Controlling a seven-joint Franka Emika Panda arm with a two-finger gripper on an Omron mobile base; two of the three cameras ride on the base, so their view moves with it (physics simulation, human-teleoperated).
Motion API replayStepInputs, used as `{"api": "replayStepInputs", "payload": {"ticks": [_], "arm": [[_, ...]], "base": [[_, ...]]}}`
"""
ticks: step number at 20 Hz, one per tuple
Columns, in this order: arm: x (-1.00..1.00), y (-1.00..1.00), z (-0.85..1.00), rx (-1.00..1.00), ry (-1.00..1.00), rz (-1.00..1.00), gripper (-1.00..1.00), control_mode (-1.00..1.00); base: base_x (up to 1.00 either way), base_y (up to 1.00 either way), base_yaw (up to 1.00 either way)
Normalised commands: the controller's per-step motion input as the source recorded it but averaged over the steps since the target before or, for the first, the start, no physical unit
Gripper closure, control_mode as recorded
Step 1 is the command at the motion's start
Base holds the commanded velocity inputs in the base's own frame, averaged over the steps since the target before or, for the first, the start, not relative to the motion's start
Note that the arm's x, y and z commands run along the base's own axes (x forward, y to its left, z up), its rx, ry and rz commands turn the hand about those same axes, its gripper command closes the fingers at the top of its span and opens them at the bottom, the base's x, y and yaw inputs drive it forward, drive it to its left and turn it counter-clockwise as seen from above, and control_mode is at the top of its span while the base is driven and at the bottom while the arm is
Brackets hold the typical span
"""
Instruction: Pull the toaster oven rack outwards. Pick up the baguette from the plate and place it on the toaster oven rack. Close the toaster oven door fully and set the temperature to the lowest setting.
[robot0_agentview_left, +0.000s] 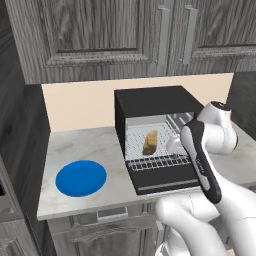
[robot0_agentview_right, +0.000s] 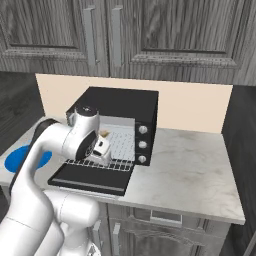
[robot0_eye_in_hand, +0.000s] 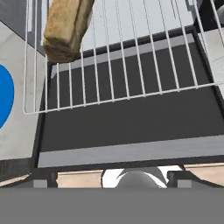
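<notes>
**Gripper open over the rack, baguette lying on it**

Gripper (robot0_agentview_right: 102, 148) hangs in front of the oven (robot0_agentview_left: 150, 102), above the rack's front part, and its jaws stand wide apart with nothing between them. In the hand view the two dark fingertips (robot0_eye_in_hand: 43, 178) sit far from each other at the bottom edge, and no object is in the gap.

The oven stands on the counter (robot0_agentview_left: 75, 145) against the beige wall. Its door (robot0_agentview_left: 165, 180) is folded down flat toward the front, with the silver handle (robot0_eye_in_hand: 131, 151) along the outer edge. The rack (robot0_eye_in_hand: 127, 74) is pulled outwards, so its front bar reaches over the open door.

The baguette (robot0_agentview_left: 150, 142) lies on the rack, in the left part as seen from the left base view, and it points from front to back. In the hand view its near end (robot0_eye_in_hand: 65, 30) rests on the wires at the upper left.

The plate (robot0_agentview_left: 81, 178) is on the counter to the left of the oven, well apart from it, and nothing lies on it. Three silver knobs (robot0_agentview_right: 142, 145) stand in a column on the right side of the oven front. Dark wooden cabinets (robot0_agentview_left: 100, 35) hang above.
</notes>
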Motion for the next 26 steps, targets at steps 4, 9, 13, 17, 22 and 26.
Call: {"api": "replayStepInputs", "payload": {"ticks": [4,9,13,17,22,26], "arm": [[-0.06,-0.17,-0.11,-0.04,-0.08,0.11,-1.0,-1.0],[0.0,0.0,-0.26,-0.06,0.0,0.16,-1.0,-1.0],[0.0,0.0,-0.05,-0.16,0.0,0.1,-1.0,-1.0],[0.05,0.0,-0.05,-0.13,0.0,0.02,-1.0,-1.0],[0.08,0.0,-0.16,-0.05,0.0,0.0,-1.0,-1.0],[0.0,0.0,-0.18,0.0,-0.01,0.0,-1.0,-1.0]], "base": [[0.0,0.0,0.0],[0.0,0.0,0.0],[0.0,0.0,0.0],[0.0,0.0,0.0],[0.0,0.0,0.0],[0.0,0.0,0.0]]}}
